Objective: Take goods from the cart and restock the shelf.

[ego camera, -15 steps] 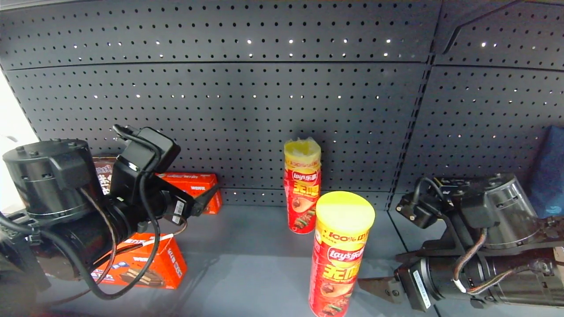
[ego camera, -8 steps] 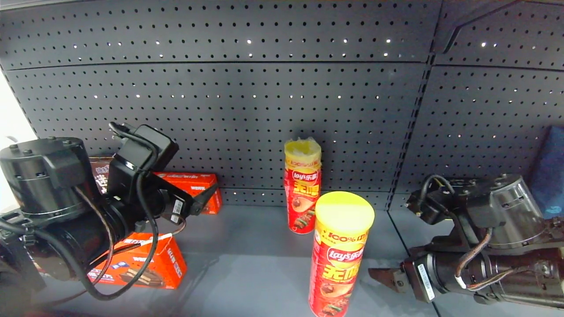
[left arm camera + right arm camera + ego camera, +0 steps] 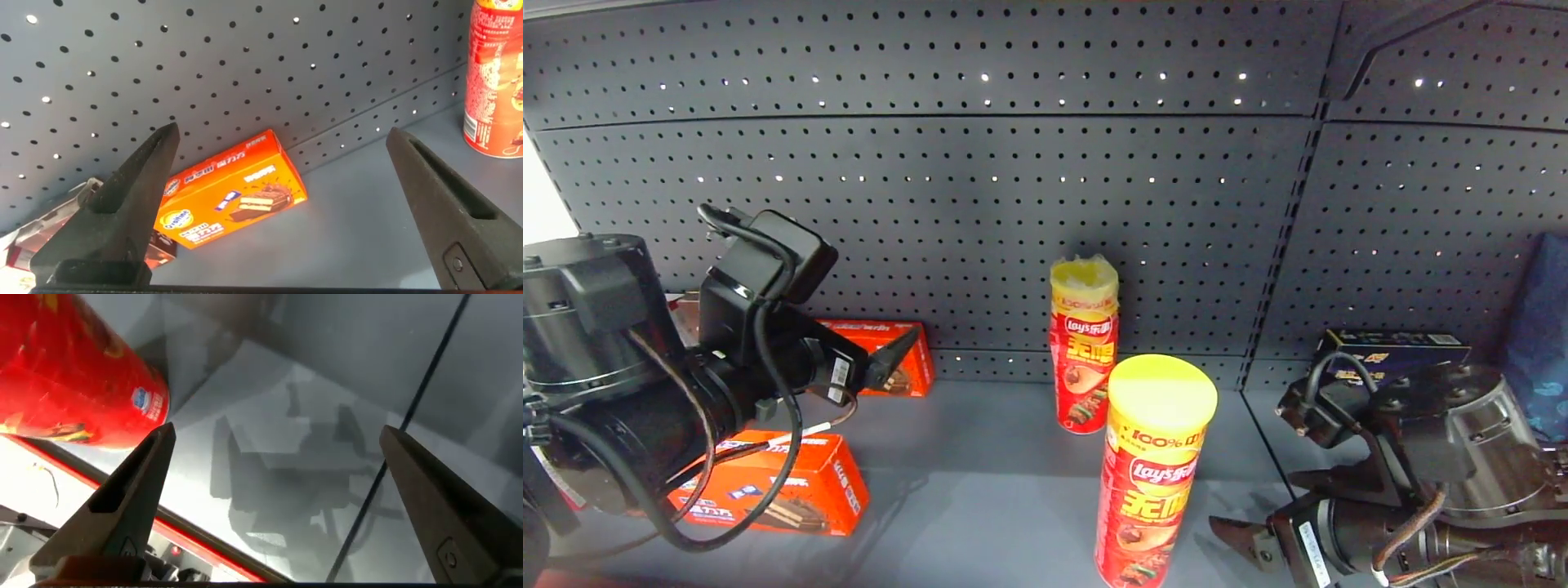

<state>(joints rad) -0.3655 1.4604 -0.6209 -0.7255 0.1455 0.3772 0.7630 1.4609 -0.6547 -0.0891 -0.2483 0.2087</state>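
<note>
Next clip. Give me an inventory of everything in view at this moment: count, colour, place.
Chip cans: 2, red with yellow lids, upright mid-shelf; front can near the edge, rear can by the pegboard.
Orange boxes: 2, orange, lying flat on the left; rear orange box against the pegboard, front orange box near the shelf's front.
Partly hidden box: 1, colour unclear, beside the rear orange box.
Dark box: 1, navy-black, back of the right bay.
Blue package: 1, blue, far right.
Pegboard: 1, dark grey, back wall.
Shelf: 1, grey.
Left gripper: 1, black, open, over the orange boxes.
Right gripper: 1, black, open, low to the right of the front can.
</note>
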